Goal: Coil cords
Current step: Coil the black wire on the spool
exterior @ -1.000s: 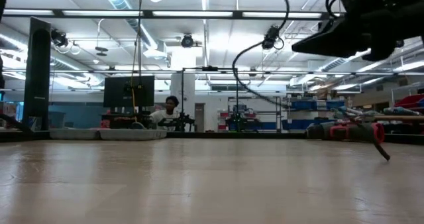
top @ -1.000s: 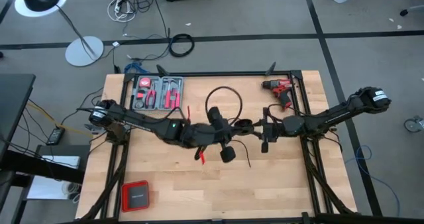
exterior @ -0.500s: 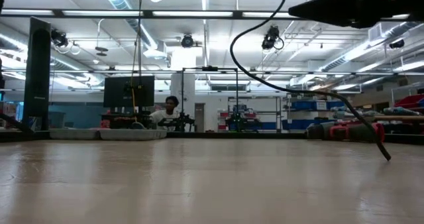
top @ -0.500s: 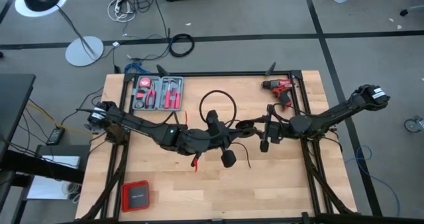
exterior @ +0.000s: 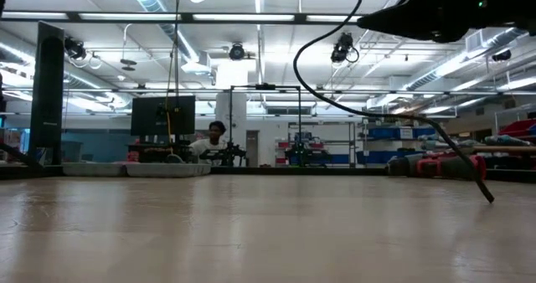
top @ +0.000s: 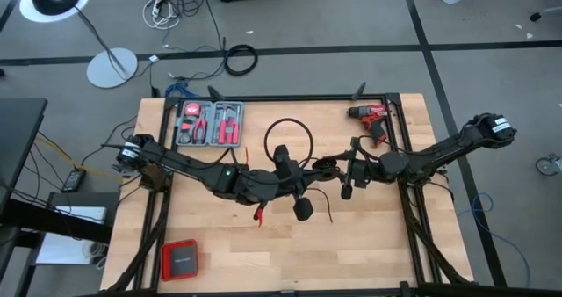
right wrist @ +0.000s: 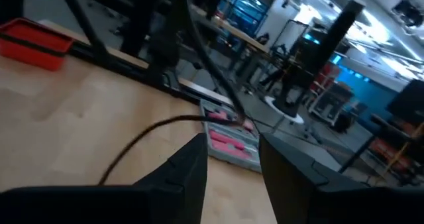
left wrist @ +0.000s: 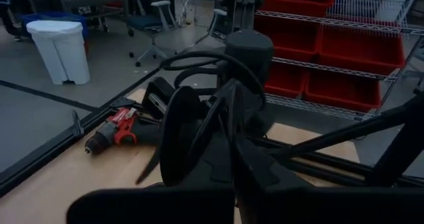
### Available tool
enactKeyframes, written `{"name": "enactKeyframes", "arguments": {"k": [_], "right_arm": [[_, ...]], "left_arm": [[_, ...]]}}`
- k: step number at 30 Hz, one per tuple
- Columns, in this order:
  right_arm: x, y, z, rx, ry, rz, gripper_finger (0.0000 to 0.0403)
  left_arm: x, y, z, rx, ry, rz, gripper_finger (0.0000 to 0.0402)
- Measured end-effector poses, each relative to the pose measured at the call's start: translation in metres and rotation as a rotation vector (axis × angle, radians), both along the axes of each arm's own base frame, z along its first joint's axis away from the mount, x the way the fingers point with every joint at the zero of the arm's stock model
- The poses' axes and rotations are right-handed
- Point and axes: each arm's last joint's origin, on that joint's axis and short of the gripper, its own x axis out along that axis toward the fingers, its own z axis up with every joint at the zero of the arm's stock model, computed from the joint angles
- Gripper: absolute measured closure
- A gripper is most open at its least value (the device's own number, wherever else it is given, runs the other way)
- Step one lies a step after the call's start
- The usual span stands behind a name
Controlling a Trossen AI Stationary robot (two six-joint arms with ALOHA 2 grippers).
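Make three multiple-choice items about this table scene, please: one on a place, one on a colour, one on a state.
1. Where is the drill?
A. far right part of the table
B. near left corner
C. inside the tool case

2. What colour is the flat box at the near left?
A. blue
B. red
C. white

3. How is the right pincer?
A. open, holding nothing
B. shut on the drill
C. shut on the box

Answers:
1 A: the high view shows it by the far right edge.
2 B: it shows red from above.
3 A: its wrist view shows the fingers apart, the cord beyond them.
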Motion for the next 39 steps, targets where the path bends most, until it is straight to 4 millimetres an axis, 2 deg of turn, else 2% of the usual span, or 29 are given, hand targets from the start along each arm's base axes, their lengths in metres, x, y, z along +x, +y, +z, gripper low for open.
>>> {"name": "enactKeyframes", "arguments": {"k": [7, 11, 17, 24, 33, 39], "right_arm": [[0.002, -0.007, 0.003, 0.006, -0.035, 0.016, 0.0274], [0.004, -0.006, 0.008, 0.008, -0.055, 0.087, 0.0279], [0.007, -0.005, 0.016, 0.009, -0.063, 0.093, 0.0281], [0.011, -0.004, 0.010, 0.002, -0.031, 0.111, 0.0291], [0.021, -0.002, 0.004, -0.021, -0.047, 0.112, 0.0340], [0.022, -0.001, 0.008, 0.008, -0.064, 0.112, 0.0390]], "left_arm": [[0.000, 0.000, -0.001, 0.002, 0.006, 0.000, 0.0401], [0.000, 0.001, -0.001, 0.002, 0.006, 0.002, 0.0401], [0.000, 0.001, -0.001, 0.002, 0.007, 0.003, 0.0401], [0.000, 0.001, -0.001, 0.002, 0.006, 0.003, 0.0401], [0.000, 0.001, -0.001, 0.002, 0.007, 0.003, 0.0401], [0.000, 0.001, -0.001, 0.005, 0.013, 0.003, 0.0402]]}}
